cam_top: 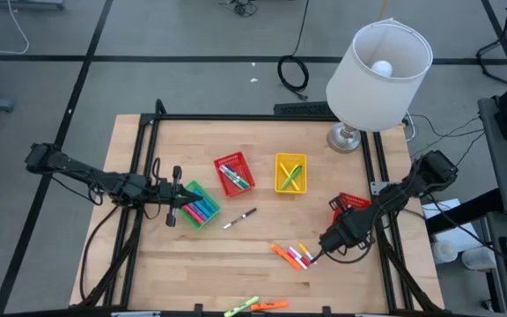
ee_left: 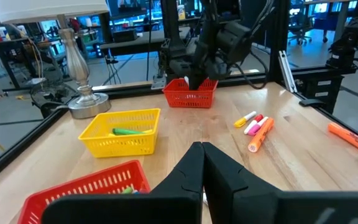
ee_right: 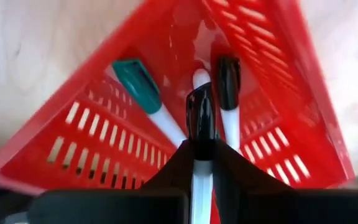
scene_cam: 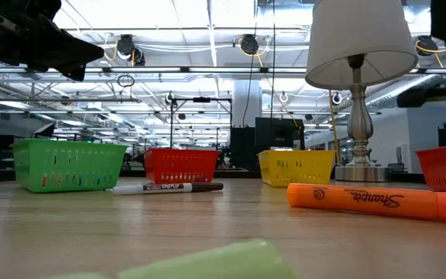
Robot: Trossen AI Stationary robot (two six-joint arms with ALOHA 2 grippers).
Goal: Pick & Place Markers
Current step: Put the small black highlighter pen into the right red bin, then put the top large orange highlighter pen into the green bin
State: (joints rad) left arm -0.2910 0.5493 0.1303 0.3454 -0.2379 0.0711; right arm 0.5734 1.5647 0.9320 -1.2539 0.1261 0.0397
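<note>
- Now the right gripper (ee_right: 202, 163) hangs over the red basket (ee_right: 278, 74) at the table's right edge, fingers pinched on a white marker with a black cap (ee_right: 201, 118).
- More markers lie in that basket: one teal-capped (ee_right: 143, 87), one black-capped (ee_right: 229, 84), one showing its white end.
- Beside the green basket (cam_top: 199, 204), the left gripper (cam_top: 171, 201) is closed and empty.
- Loose markers (cam_top: 293, 255) lie on the wooden table (cam_top: 236, 264).

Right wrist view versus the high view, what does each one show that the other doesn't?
Only the right wrist view: the right gripper shut on a black-capped white marker over more markers lying in the red basket. Only the high view: the left gripper by the green basket, the lamp, loose markers. Both: that red basket at the table's right edge.
</note>
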